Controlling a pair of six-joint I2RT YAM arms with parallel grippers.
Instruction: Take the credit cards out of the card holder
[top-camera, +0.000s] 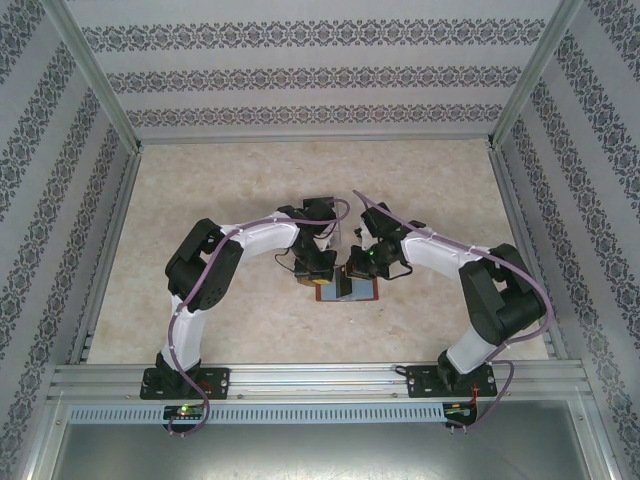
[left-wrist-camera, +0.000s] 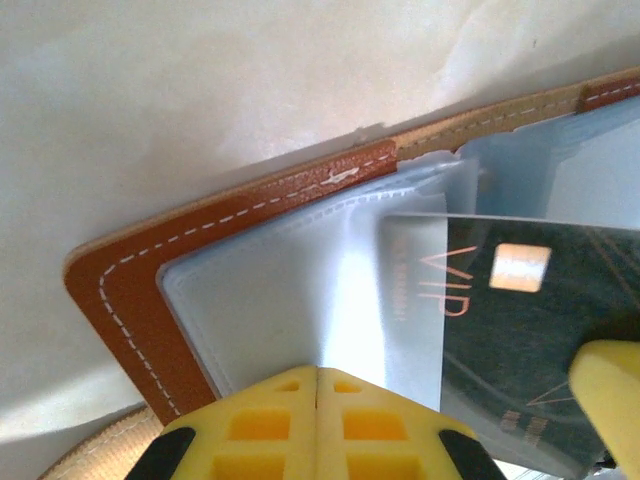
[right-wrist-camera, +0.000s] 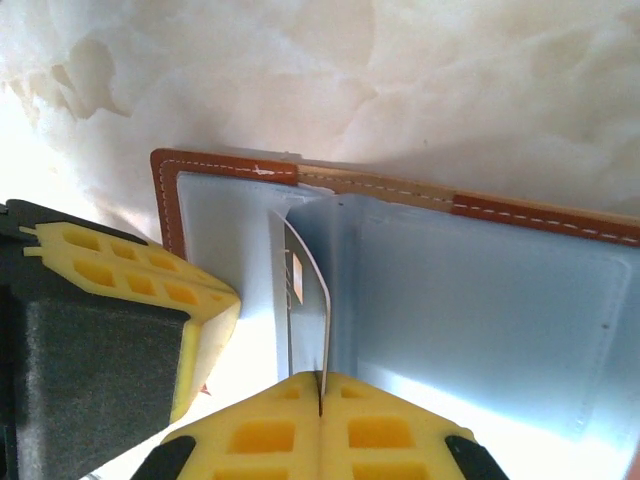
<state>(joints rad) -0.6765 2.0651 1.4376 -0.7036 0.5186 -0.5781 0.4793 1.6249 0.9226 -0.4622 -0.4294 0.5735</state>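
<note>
Marbled table (top-camera: 200, 200), card holder (right-wrist-camera: 480, 290) under closed left gripper (left-wrist-camera: 318, 378), right gripper (right-wrist-camera: 320, 385) tight around 1 credit card (right-wrist-camera: 308, 310)

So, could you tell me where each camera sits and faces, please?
Top external: above and behind the arms, looking down on the table; both arms meet over the card holder.
Left wrist: on the left arm, facing the open holder; left jaws shut at bottom.
Right wrist: on the right arm, facing the holder; right jaws pinch a credit card.
Both wrist views share that card.
</note>
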